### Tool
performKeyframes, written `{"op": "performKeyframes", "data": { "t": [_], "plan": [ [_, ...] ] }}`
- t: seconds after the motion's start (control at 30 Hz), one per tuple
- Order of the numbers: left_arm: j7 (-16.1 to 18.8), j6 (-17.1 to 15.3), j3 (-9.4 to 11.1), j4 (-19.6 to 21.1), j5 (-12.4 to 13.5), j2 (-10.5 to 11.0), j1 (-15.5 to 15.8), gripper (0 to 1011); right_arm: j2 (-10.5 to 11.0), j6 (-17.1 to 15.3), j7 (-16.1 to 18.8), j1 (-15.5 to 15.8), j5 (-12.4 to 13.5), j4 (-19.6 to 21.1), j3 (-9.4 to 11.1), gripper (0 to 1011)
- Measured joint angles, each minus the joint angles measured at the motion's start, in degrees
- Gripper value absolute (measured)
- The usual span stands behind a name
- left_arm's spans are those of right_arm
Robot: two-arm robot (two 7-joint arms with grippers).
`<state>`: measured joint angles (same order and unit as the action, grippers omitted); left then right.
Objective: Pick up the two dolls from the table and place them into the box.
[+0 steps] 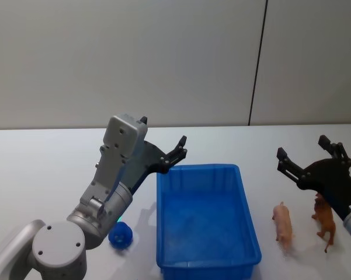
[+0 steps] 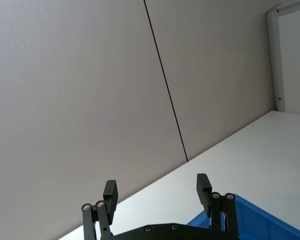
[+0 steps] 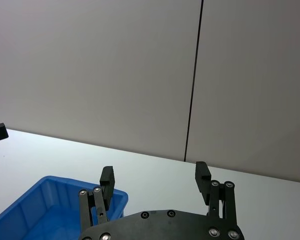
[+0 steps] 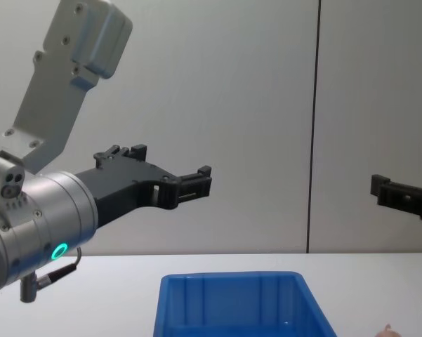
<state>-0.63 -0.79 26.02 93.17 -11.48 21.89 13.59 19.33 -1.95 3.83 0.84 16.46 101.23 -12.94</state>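
Held right hand (image 1: 302, 149) wide above pink doll (image 1: 283, 221) and brown doll (image 1: 325, 220), presumably to descend; left hand (image 1: 180, 150) wide by box (image 1: 245, 192).

Head view downward, chest view level, both sharing box (image 1: 201, 168)

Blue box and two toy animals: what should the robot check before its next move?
1. Bright blue rectangular plastic box empty: ok.
2. Pale pink soft pig doll on the white flat table, right of the box: ok.
3. Brown furry animal doll beside it, apart, partly hidden by the right hand: ok.
4. Right hand open, raised above the dolls: ok.
5. Left hand open, empty, raised near the box's far left corner: ok.
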Motion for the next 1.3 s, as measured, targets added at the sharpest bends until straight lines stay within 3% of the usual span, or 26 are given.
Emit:
{"op": "performKeyframes", "data": {
  "t": [1.3],
  "plan": [
    [0.00,0.00,0.00,0.00,0.00,0.00,0.00,1001,0.00,0.00,0.00,0.00,0.00,0.00,0.00,1000]
  ]
}}
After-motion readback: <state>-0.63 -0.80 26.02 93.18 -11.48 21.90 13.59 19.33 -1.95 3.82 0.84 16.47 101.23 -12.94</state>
